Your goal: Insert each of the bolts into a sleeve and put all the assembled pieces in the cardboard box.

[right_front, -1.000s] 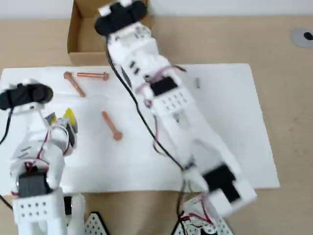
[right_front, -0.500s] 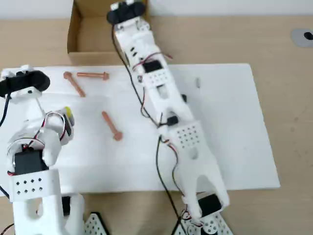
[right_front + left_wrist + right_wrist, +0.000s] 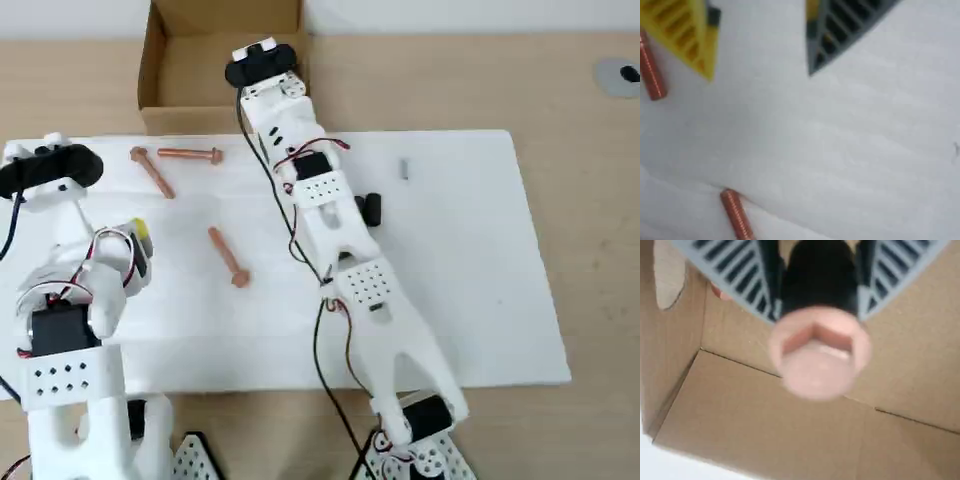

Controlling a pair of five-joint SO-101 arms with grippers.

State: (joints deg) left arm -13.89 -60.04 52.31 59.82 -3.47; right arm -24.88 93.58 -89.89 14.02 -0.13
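- While the right arm lay stretched across the white mat (image 3: 480, 260), the right gripper (image 3: 262, 62) hung over the cardboard box (image 3: 170, 70), which stood just beyond the mat's far edge.
- Seen from the right wrist, its grey fingers (image 3: 725, 280) were clamped on a black sleeve (image 3: 817, 275). A copper bolt head (image 3: 817, 352) with a hexagonal face stuck out of the sleeve's end. The brown floor and walls of the box lay behind it.
- The left gripper (image 3: 759, 75) hung over the mat near its left edge. Its yellow finger (image 3: 685, 35) and dark finger (image 3: 850, 30) were spread well apart, with bare mat between them.
- Three loose bolts lay on the mat:
  - the slanted bolt (image 3: 150, 172) and the level bolt (image 3: 190, 154) lay close together, at an angle to each other, near the box;
  - the lone bolt (image 3: 228, 257) lay between the two arms.
- A spare sleeve (image 3: 372, 208), black, lay on the mat just beside the right arm.
- A small grey piece (image 3: 404, 169), too small to identify, lay a little farther off.
- The wooden table (image 3: 590, 200) carried a round grey disc (image 3: 620, 75) at its far right corner.
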